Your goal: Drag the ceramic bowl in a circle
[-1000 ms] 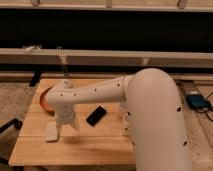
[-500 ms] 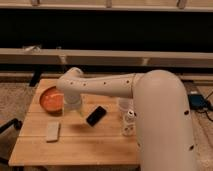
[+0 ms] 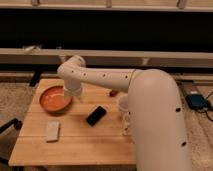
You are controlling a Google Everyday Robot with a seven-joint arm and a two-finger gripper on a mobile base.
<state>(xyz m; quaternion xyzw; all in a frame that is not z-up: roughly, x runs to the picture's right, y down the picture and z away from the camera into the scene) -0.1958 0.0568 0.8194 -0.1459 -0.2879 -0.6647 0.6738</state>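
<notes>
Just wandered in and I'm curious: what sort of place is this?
Probably an indoor lab or office corner: a small wooden table on speckled carpet, a long ledge along a dark wall. The tool is in the air, higher than the rim of the ceramic bowl.

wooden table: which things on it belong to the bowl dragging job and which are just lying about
In the job:
ceramic bowl, left rear of the wooden table
gripper, in the air above the bowl's right rim

Lying about:
black phone, mid table
pale rectangular block, front left
small red thing by the arm, too small to name
</notes>
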